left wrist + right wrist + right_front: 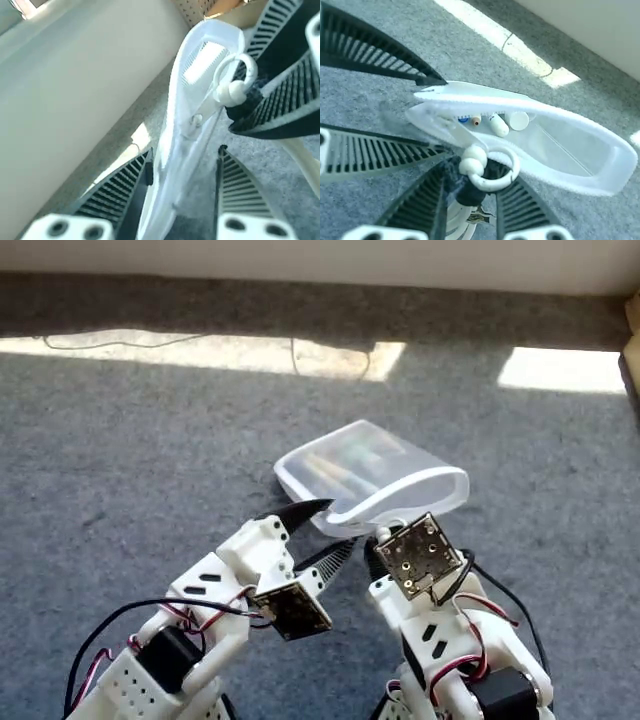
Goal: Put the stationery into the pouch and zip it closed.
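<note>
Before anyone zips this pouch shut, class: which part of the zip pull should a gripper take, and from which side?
Take the zip pull's white ring, approaching endwise from its end of the pouch. It hangs clear of the rim on its beads, easy to pinch across; the open rim runs away from there, probably the pulling line.

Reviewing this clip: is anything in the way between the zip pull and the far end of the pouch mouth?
Nothing visible. The right pincer grips the zip pull; beyond it the pouch mouth gapes open, and the stationery lies inside, below the rim.
</note>
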Robot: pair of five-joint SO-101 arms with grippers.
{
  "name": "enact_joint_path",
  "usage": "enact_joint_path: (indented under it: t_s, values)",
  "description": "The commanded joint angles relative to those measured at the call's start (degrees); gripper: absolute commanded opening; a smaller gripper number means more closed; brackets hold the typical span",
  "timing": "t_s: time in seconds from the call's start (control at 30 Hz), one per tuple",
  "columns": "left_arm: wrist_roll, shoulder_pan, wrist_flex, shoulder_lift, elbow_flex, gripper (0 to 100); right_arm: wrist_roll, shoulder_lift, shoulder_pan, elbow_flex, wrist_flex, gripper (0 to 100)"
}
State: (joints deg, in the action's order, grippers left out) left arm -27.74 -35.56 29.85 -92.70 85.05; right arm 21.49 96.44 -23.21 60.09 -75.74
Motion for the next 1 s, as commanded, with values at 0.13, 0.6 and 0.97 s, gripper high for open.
enact_joint_path:
  t_s: [0.13, 0.6, 0.97]
  values:
    - [3.1, 0.4, -2.2, 12.9, -9.5, 19, -0.5, 0.4, 0.5, -3.6, 0.6, 0.8]
    - [3.1, 0.3, 3.8, 5.6, -9.5, 1, -0.5, 0.4, 0.8, -4.0, 0.7, 0.8]
    - [3.1, 1.4, 12.7, -1.2, -9.5, 1, -2.8, 0.3, 10.6, -4.0, 10.2, 0.8]
